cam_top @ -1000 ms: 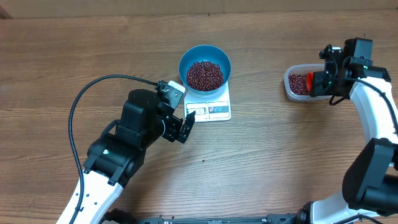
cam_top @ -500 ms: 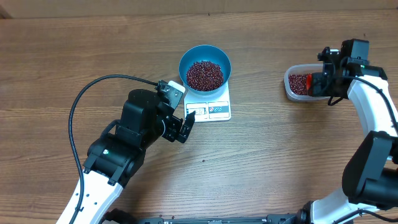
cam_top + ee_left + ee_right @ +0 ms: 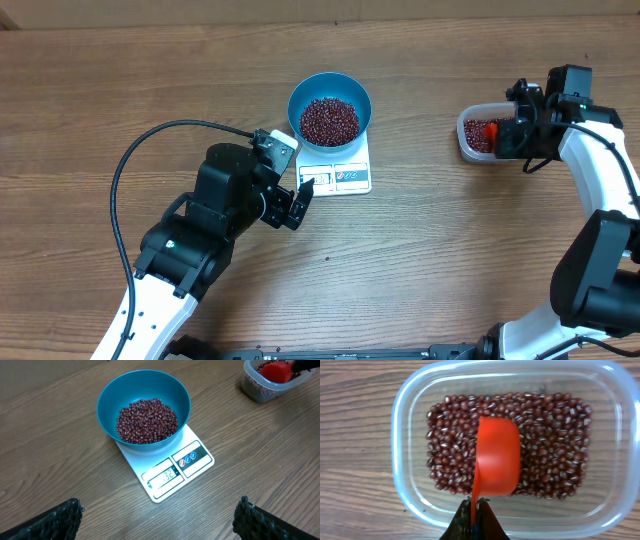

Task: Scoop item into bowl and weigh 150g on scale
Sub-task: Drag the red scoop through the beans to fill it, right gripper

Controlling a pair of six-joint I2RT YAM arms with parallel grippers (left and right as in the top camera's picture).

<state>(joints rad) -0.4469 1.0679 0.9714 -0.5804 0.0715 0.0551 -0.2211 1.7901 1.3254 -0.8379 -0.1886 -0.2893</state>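
right gripper (image 3: 474, 519), clenched on the scoop (image 3: 496, 457), has reached further over the tub (image 3: 396, 460); left gripper (image 3: 157, 522) hangs spread

1. Beans (image 3: 147, 420): tiny, dark maroon, loosely heaped in the bowl's bottom; more lie in a clear tub (image 3: 411, 435), well apart.
2. Bowl (image 3: 145, 387): round, deep, bright blue, upright on the scale.
3. Scale (image 3: 197, 460): flat, white, rectangular, on the counter (image 3: 60, 475); display and buttons uncovered.
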